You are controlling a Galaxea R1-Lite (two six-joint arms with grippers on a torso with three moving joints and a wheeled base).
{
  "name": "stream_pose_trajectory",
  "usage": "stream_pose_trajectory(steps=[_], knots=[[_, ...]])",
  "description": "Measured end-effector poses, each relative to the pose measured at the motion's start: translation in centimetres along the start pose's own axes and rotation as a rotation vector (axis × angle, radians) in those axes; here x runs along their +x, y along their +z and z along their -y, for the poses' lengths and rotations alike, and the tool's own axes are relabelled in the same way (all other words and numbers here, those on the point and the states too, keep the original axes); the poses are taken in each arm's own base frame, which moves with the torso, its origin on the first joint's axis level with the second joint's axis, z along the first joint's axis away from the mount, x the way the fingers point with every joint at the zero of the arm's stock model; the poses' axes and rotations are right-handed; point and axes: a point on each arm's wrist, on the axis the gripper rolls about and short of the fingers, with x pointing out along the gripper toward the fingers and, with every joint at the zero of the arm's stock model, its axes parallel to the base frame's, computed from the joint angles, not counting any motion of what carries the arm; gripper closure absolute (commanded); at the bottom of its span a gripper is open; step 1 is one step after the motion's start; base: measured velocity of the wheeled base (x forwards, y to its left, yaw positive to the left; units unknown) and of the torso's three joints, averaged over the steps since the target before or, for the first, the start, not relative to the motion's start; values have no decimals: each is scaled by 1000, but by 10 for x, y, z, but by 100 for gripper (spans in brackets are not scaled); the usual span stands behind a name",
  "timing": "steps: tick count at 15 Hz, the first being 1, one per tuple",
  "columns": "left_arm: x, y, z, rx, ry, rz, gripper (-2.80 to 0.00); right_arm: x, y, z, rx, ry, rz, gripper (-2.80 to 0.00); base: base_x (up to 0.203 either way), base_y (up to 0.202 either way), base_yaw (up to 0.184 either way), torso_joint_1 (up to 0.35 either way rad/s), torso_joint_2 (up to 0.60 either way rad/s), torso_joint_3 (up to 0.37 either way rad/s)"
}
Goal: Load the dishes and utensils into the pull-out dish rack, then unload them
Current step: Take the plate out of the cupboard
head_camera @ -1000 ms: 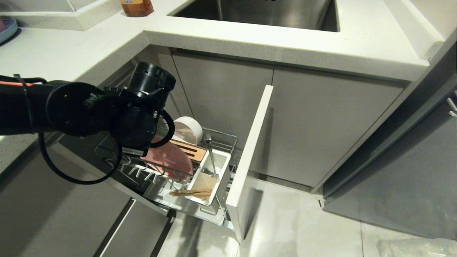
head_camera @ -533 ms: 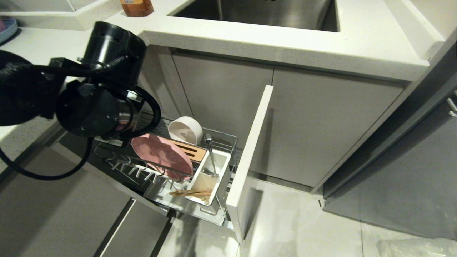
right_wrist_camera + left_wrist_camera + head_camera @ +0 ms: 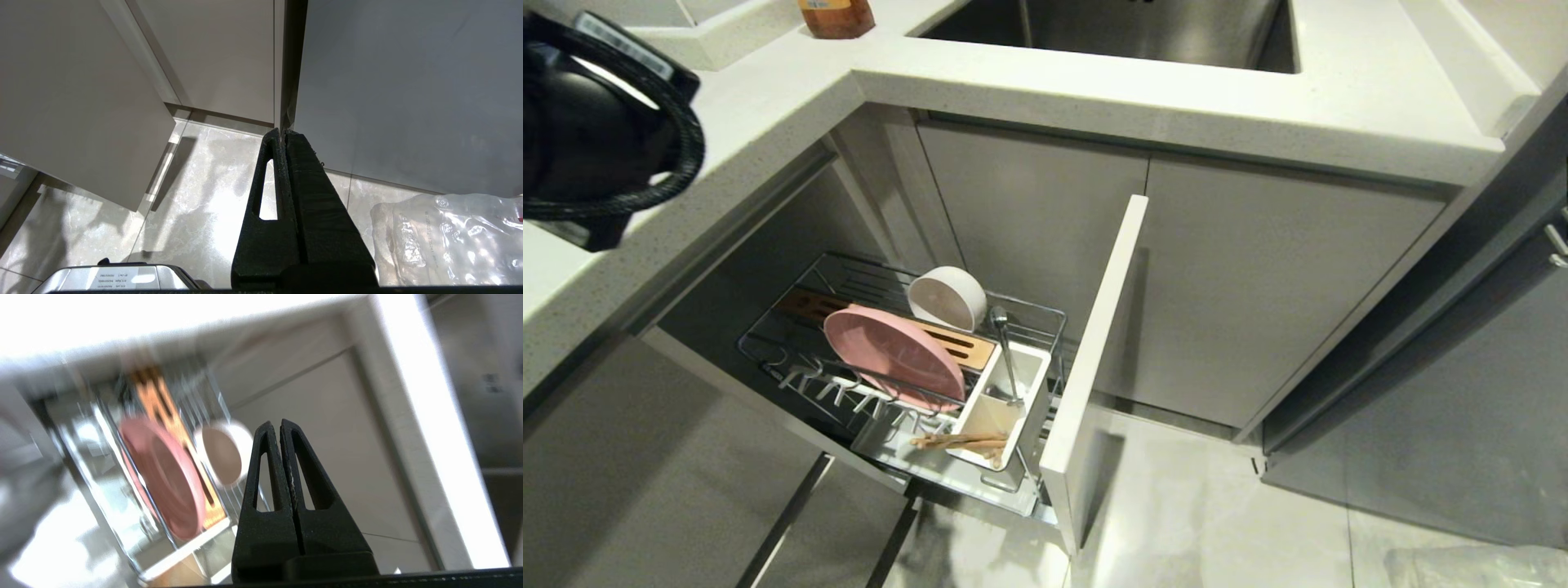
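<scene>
Nearest to me, my left gripper (image 3: 281, 426) is pulled up and away from the open drawer, above the white countertop (image 3: 768, 98) at my left; from my head only the black wrist and its looped cable show at that edge. My two black fingers (image 3: 265, 465) are pressed flat together with nothing between them and nothing touching them.

Below and beyond sits the pull-out dish rack (image 3: 792, 359), drawn fully out from under the counter, its tall pale front panel (image 3: 1094, 367) standing at the open end. At the near end, the white utensil box (image 3: 1001, 412) holds the chopsticks (image 3: 956, 442), lying low across its front compartment with their ends poking out over the rim, and the metal spoon (image 3: 1006, 351), standing upright in the next compartment. Further in, the pink plate (image 3: 894, 357) stands tilted on edge among the white pegs, leaning beside the slotted wooden block (image 3: 964, 345). Furthest back, the white bowl (image 3: 947, 298) rests on its side, just behind the plate.

I judge that loading is complete and unloading comes next. To do it well, I should spread my fingers before descending, come straight down clear of the counter edge, and grip one item by a free rim or handle without nudging its neighbours.

My right gripper (image 3: 282, 132) is parked well above the floor, fingers together, empty.
</scene>
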Motion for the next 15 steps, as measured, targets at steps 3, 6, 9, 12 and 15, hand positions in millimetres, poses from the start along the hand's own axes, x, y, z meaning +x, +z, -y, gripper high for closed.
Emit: stream_pose_trajectory(steps=[3,6,9,12,15], knots=[[-30,47,-17,110,-57,67,0,0,0,0,0,0,0,0,0,0,0,0,0,0],[-64,87,-43,217,-159,106,0,0,0,0,0,0,1,0,0,0,0,0,0,0],[-109,103,-74,385,-276,126,0,0,0,0,0,0,1,0,0,0,0,0,0,0],[-149,94,-108,492,-352,106,0,0,0,0,0,0,0,0,0,0,0,0,0,0],[-177,65,-151,610,-367,116,0,0,0,0,0,0,0,0,0,0,0,0,0,0]])
